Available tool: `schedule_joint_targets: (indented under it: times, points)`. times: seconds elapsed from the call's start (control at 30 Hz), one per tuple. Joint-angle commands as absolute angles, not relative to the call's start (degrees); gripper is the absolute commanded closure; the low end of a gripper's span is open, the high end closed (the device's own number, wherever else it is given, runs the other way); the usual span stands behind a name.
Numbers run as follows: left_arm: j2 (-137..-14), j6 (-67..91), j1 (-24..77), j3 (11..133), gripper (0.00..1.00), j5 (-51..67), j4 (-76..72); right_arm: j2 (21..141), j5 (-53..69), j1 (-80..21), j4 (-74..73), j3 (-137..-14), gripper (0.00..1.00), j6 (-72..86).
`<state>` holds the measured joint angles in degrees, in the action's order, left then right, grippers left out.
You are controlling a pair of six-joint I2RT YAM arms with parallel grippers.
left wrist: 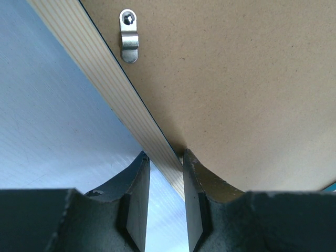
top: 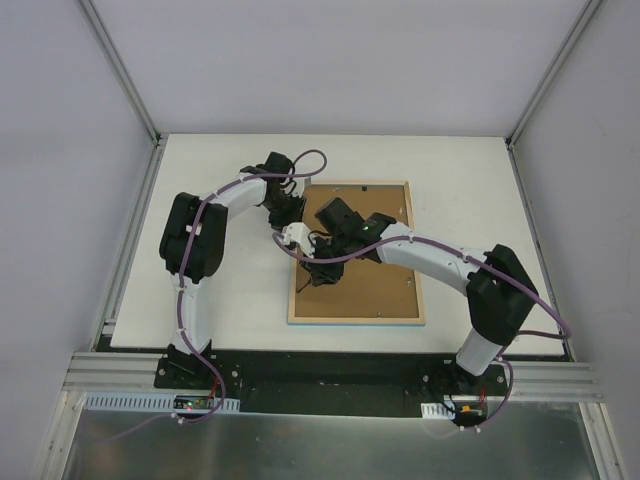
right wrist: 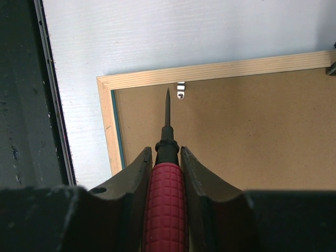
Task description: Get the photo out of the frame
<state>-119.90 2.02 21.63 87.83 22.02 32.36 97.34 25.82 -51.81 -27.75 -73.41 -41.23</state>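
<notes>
The frame (top: 419,290) lies face down, its pale wood back edge (left wrist: 105,79) up. The plain brown backing board (top: 375,290) fills it. The photo is hidden under the board. My left gripper (top: 288,212) straddles the frame's left rail, and its fingertips (left wrist: 185,157) touch both sides of the rail. My right gripper (top: 320,262) is above the board and shut on a red-handled screwdriver (right wrist: 165,210). The screwdriver's tip points at a metal clip (right wrist: 181,90) near a frame corner. A thin turquoise line (right wrist: 117,131) shows inside the rail.
Another metal clip (left wrist: 128,39) is turned off the rail near the left gripper. The white table (top: 220,300) extends in front of the frame to a dark edge strip (right wrist: 52,105). Both arms cross over the frame's upper left part.
</notes>
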Motion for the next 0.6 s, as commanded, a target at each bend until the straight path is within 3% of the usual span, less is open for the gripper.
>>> schedule_joint_targets:
  times: [0.0,0.57]
  points:
    - [-122.3,-0.2,21.1,87.8,0.84,21.0,32.5,97.0,26.5,-52.3,-27.4,-75.4,0.99,-41.8]
    - [-122.7,-0.3,21.0,87.8,0.85,21.7,32.4,99.4,22.8,-52.6,-24.5,-75.3,0.99,-40.0]
